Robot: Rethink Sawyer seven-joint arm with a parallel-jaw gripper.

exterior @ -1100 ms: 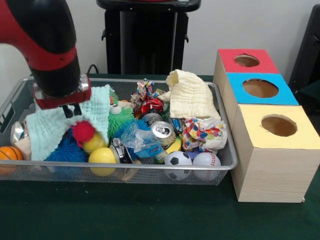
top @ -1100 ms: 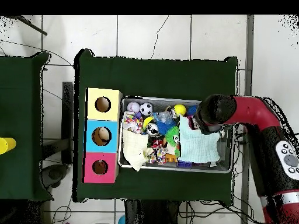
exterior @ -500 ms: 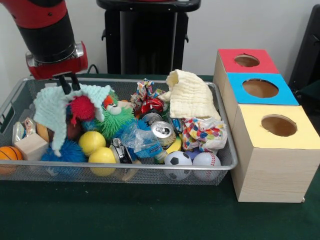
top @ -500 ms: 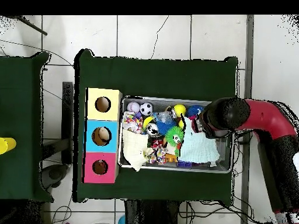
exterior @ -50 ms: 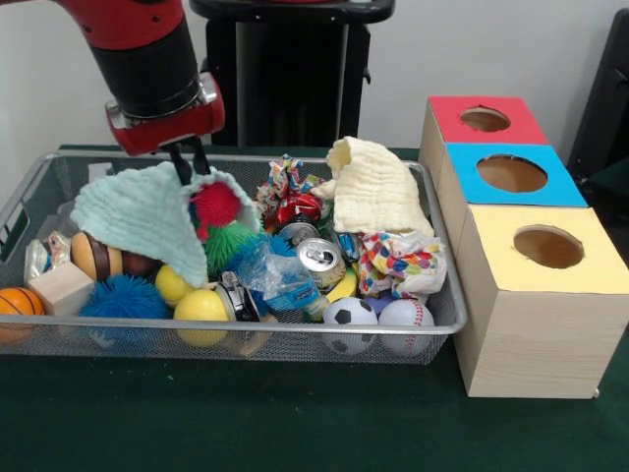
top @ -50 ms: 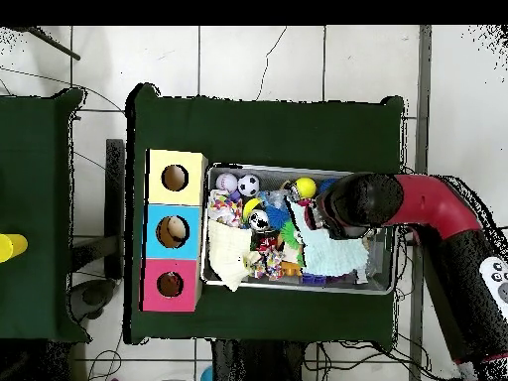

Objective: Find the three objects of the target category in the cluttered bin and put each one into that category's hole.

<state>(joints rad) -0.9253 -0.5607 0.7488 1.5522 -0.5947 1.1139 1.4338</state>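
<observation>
Gripper clamped on mint cloth, lifted above wire bin left half. Red fuzzy ball hangs tucked in cloth fold. Three-hole box right of bin, on worktop.

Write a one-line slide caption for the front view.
Sawyer's gripper lifts a mint cloth and a red fuzzy ball above the cluttered wire bin, beside the three-hole sorting box.

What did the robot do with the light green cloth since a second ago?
The gripper pinched the light green cloth, lifted it and carried it toward the boxes; a red spiky ball rose alongside. The yellow cloth and cans stayed put.
</observation>
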